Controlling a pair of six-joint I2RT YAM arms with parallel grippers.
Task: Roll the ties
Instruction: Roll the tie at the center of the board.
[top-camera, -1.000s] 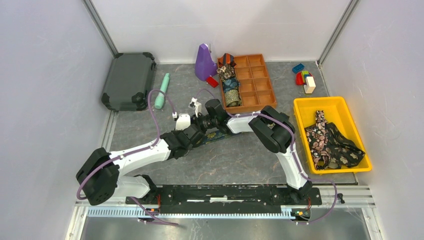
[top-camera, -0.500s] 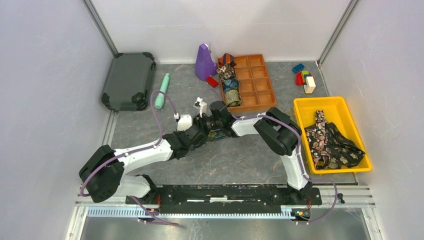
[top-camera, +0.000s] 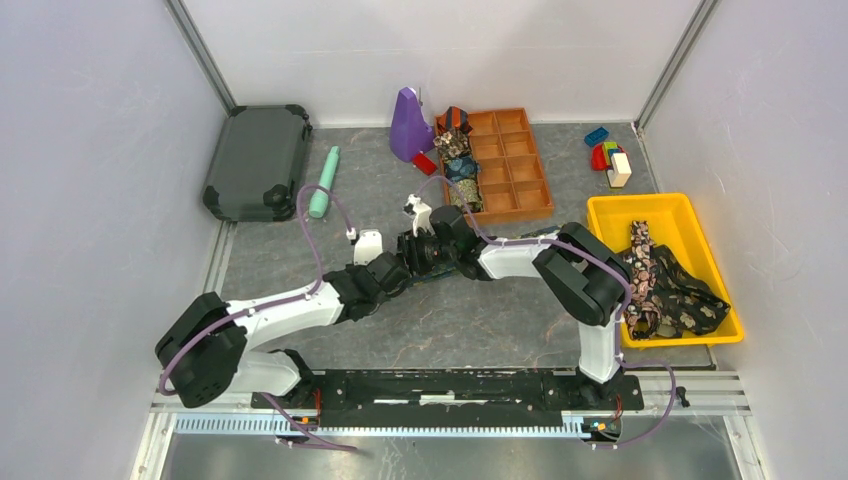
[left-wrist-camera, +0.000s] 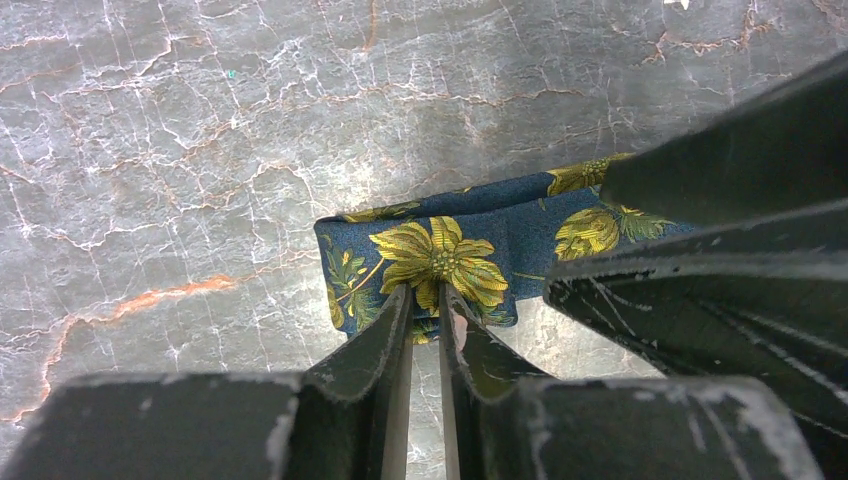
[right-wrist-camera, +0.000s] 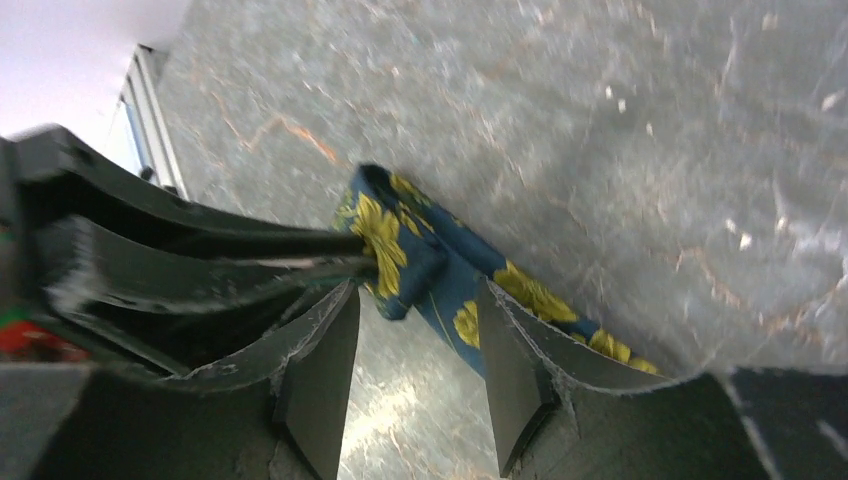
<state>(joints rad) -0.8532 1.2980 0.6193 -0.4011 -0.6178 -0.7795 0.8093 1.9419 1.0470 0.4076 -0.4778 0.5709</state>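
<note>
A navy tie with gold flowers (left-wrist-camera: 440, 255) lies on the grey table, its end folded over. My left gripper (left-wrist-camera: 426, 292) is shut on that folded end; it shows at table middle in the top view (top-camera: 418, 262). My right gripper (right-wrist-camera: 418, 300) is open, its fingers astride the same tie (right-wrist-camera: 440, 275) right beside the left fingers (right-wrist-camera: 300, 245). In the top view the two grippers meet and hide most of the tie (top-camera: 440, 272). Four rolled ties (top-camera: 458, 170) sit in the brown tray. Loose dark ties (top-camera: 665, 285) lie in the yellow bin.
A brown compartment tray (top-camera: 515, 165) stands at the back. A yellow bin (top-camera: 610, 215) is at the right. A purple object (top-camera: 408, 125), a mint-green stick (top-camera: 325, 182), a dark case (top-camera: 258, 160) and toy blocks (top-camera: 608, 155) stand along the back.
The right gripper has shifted a little to the right, and the right arm's elbow has swung right toward the yellow bin. The left gripper still holds the tie end.
</note>
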